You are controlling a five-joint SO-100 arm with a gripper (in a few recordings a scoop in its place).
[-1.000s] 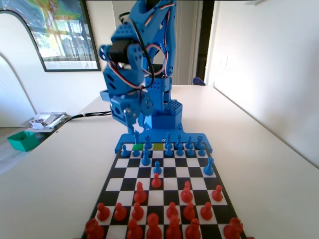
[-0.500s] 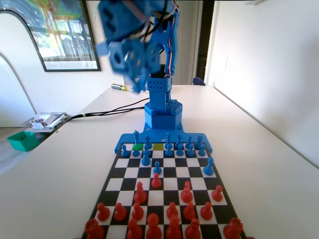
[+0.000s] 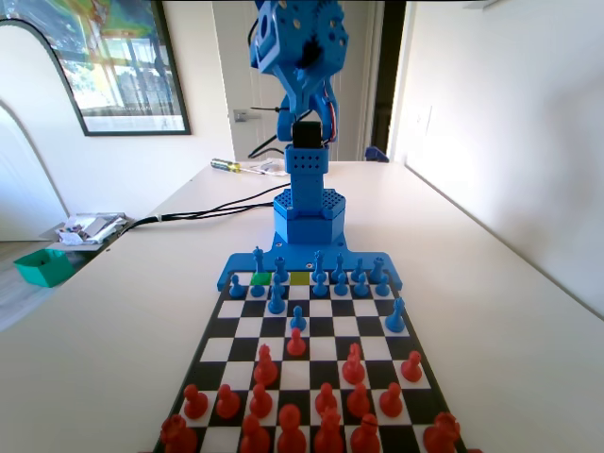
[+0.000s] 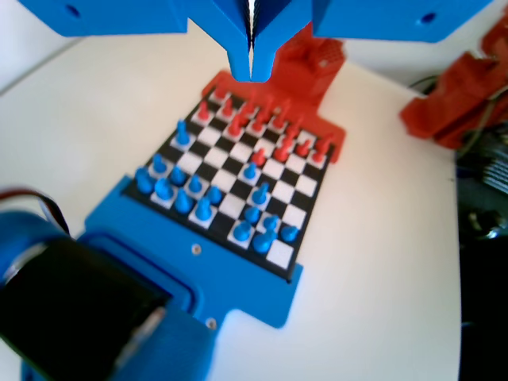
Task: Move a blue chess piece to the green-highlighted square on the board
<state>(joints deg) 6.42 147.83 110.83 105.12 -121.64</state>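
Gripper raised high above the table, jaws pressed together with just a thin slit between them, nothing held; arm folded upright over its base at the far end of the fixed view.

Step in hand, as I judge it: the blue piece has been set down at the green square, and the arm is moving up and back from it. To do it well: keep the jaws well above the board while drawing back, since the blue pieces stand close together and a low pass would likely knock one.

Places relative to the pincer: the board lies well below and ahead of the jaws in the wrist view, blue pieces on the near rows closest under the arm, red pieces on the far rows almost directly under the jaw tips; green square in the fixed view sits in the back row nearest the arm's base, well below the gripper, left of a yellow square; green square holds a tall blue piece at its far edge, and other blue pieces stand just beside it.
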